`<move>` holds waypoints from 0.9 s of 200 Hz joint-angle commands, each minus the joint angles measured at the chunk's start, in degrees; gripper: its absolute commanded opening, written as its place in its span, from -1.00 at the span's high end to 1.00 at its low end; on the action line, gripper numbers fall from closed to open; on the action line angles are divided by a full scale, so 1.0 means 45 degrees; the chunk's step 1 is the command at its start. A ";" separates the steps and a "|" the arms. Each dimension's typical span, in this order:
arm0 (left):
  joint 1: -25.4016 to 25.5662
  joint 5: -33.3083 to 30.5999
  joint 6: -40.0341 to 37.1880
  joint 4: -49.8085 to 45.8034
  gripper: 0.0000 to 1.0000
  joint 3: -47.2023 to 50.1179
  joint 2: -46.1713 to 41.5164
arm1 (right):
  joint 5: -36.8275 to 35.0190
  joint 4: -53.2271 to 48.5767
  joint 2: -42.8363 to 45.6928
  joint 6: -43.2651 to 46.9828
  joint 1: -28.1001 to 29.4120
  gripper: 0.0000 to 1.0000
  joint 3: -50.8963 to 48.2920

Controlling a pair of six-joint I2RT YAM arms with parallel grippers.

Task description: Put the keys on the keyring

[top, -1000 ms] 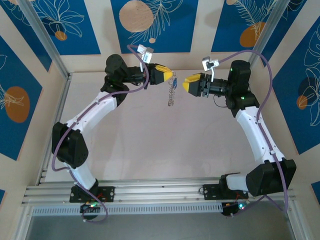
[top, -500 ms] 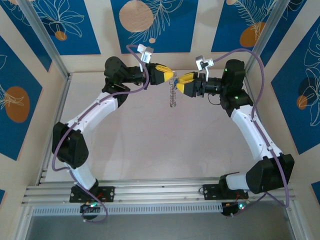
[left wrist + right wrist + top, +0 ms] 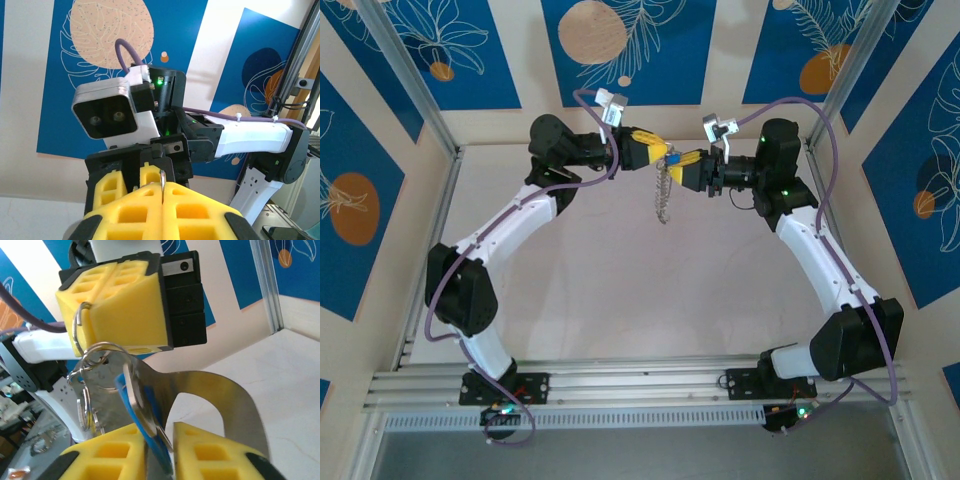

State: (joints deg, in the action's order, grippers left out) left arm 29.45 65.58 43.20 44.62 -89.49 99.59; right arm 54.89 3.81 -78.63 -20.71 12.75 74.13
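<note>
Right gripper (image 3: 678, 163): moved left, from well apart to tip-to-tip with left gripper (image 3: 658, 152).
Its jaws: narrowed, now pinching blue key (image 3: 134, 412).

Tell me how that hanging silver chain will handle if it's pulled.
Likely floppy: the thin silver chain hangs limp below the left hand. It would probably swing when tugged, since its lower end hangs free. Its loose rings could tangle.

Shiny metal keyring (image 3: 200, 385), blue, apparently plastic key (image 3: 131, 407)
</note>
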 commanded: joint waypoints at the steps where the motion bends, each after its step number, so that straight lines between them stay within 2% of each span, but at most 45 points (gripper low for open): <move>1: 0.0135 0.0154 0.0146 0.0748 1.00 0.0011 0.0027 | 0.0263 -0.0355 0.0333 0.0232 0.0094 0.78 0.0164; 20: 0.0135 0.0000 0.0089 0.0729 1.00 0.0073 -0.0034 | 0.0265 -0.0498 0.0431 0.0310 0.0104 1.00 0.0110; 99: 0.0135 -0.0998 -0.0513 0.0399 1.00 0.0683 -0.0580 | 0.0060 -0.1260 0.0350 0.0798 0.0591 1.00 0.0147; 180: 0.0146 -0.1233 -0.0625 0.0475 1.00 0.0886 -0.0703 | -0.0310 -0.1910 -0.0043 0.1265 0.1088 1.00 0.0447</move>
State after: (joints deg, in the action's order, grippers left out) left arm 29.54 61.43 41.50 44.58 -86.06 98.67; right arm 53.80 -2.74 -78.22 -16.62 16.88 74.13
